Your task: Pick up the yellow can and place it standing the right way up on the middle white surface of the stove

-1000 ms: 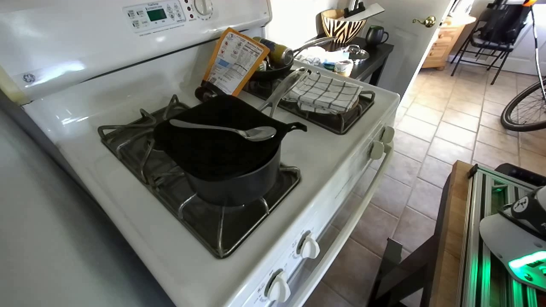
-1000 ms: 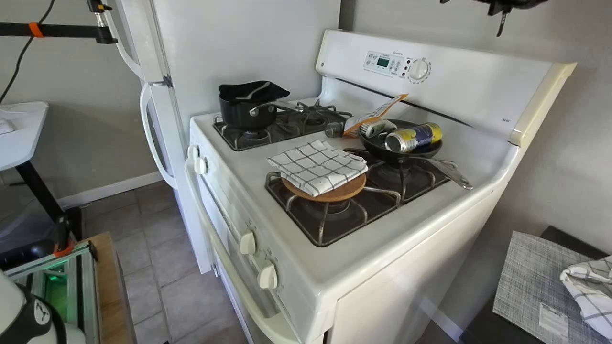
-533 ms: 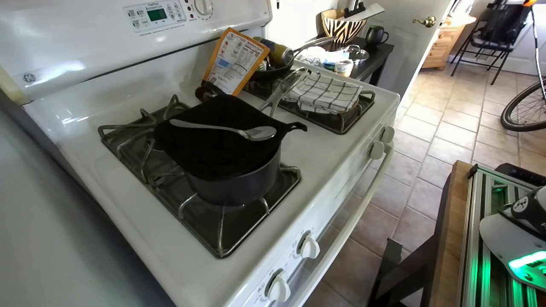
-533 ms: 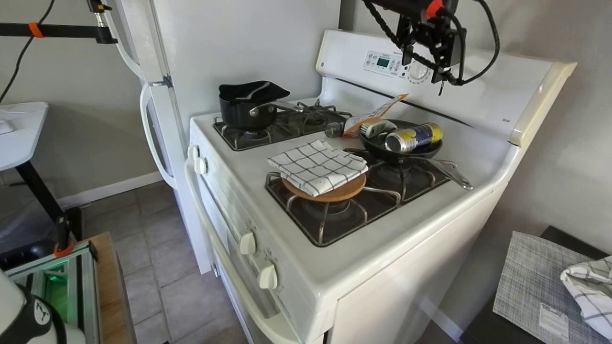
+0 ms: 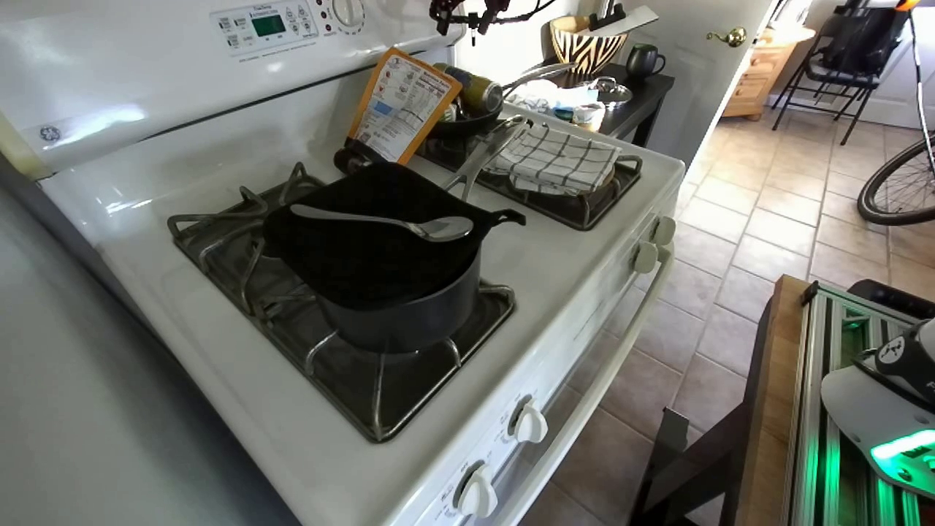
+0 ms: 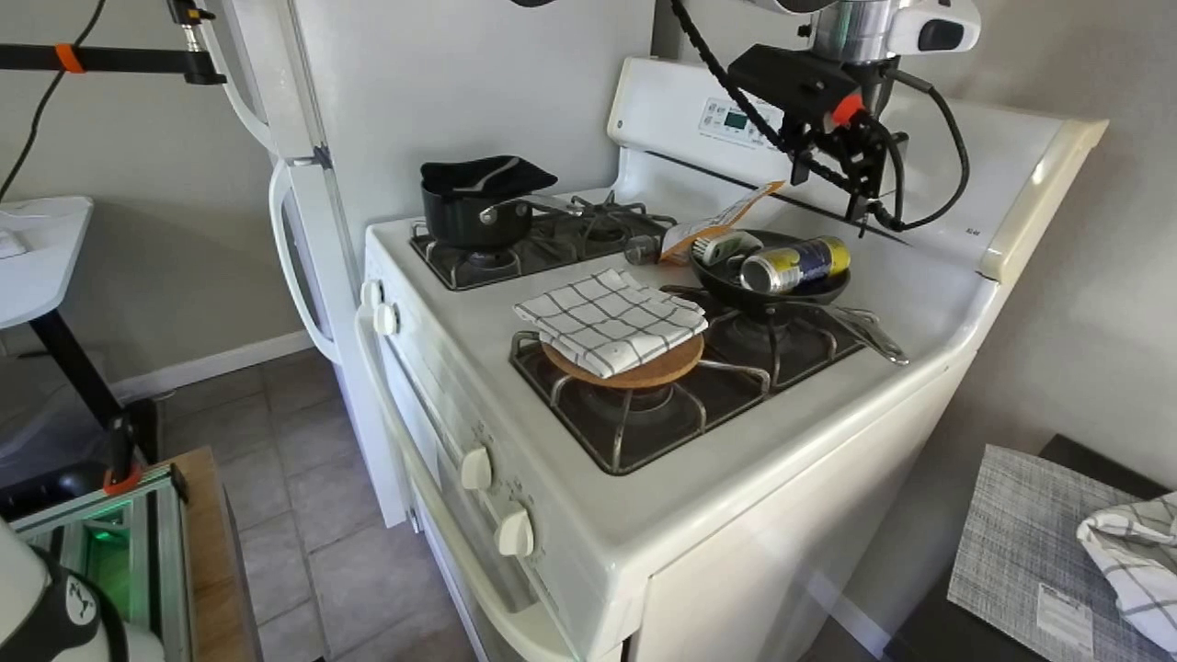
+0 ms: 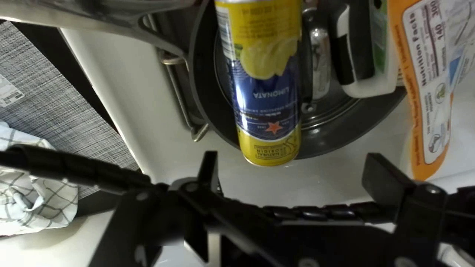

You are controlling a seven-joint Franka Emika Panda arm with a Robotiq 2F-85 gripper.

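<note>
The yellow can (image 6: 798, 265) has a blue band and lies on its side in a black frying pan (image 6: 726, 290) on the stove (image 6: 570, 515). It shows in an exterior view (image 5: 482, 93) behind the pouch. In the wrist view the can (image 7: 265, 85) points one yellow end toward my fingers, its print upside down. My gripper (image 6: 832, 193) is above the back of the stove, apart from the can. In the wrist view the gripper (image 7: 296, 168) is open and empty, fingers wider than the can. The middle white surface (image 5: 529, 252) lies bare between the grates.
An orange pouch (image 5: 405, 106) leans beside the pan. A brush (image 7: 367, 79) lies in the pan beside the can. A black pot (image 6: 474, 216) with a spoon on top stands on the far grate. A checked cloth (image 6: 614, 322) lies on a cork trivet. The back panel (image 6: 864, 156) rises behind.
My gripper has come into view from above and moved down over the back of the stove near the can. The can and the other objects have not moved.
</note>
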